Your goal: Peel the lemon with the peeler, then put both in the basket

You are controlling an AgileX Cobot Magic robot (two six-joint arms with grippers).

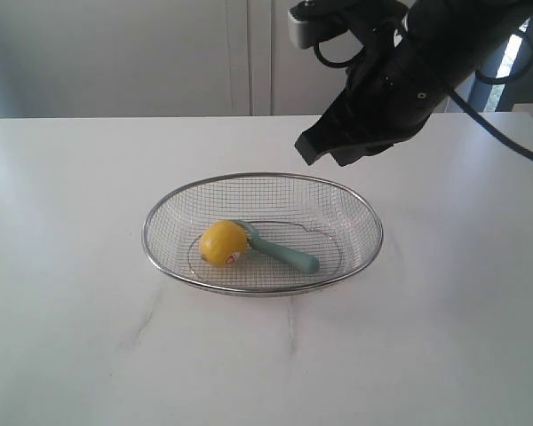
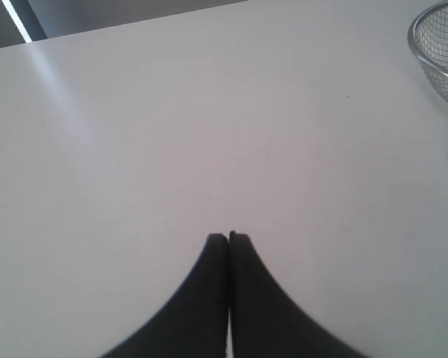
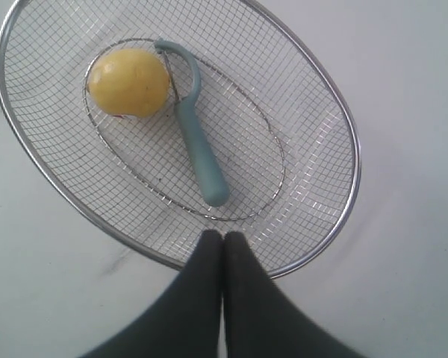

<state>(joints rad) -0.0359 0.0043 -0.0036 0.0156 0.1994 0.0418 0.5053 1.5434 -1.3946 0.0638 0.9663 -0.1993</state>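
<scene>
The yellow lemon (image 1: 223, 243) (image 3: 128, 82) lies inside the wire basket (image 1: 364, 213) (image 3: 325, 82), its red-and-white sticker facing the front. The teal peeler (image 1: 287, 254) (image 3: 198, 142) lies in the basket too, its metal blade head against the lemon. My right gripper (image 1: 324, 153) (image 3: 224, 237) hangs above the basket's far right rim, shut and empty. My left gripper (image 2: 229, 239) is shut with nothing in it over bare white table; it does not show in the exterior view.
The basket stands mid-table on a white tabletop (image 1: 71, 311). A corner of the basket's rim (image 2: 433, 45) shows in the left wrist view. White cabinet doors (image 1: 160, 53) stand behind the table.
</scene>
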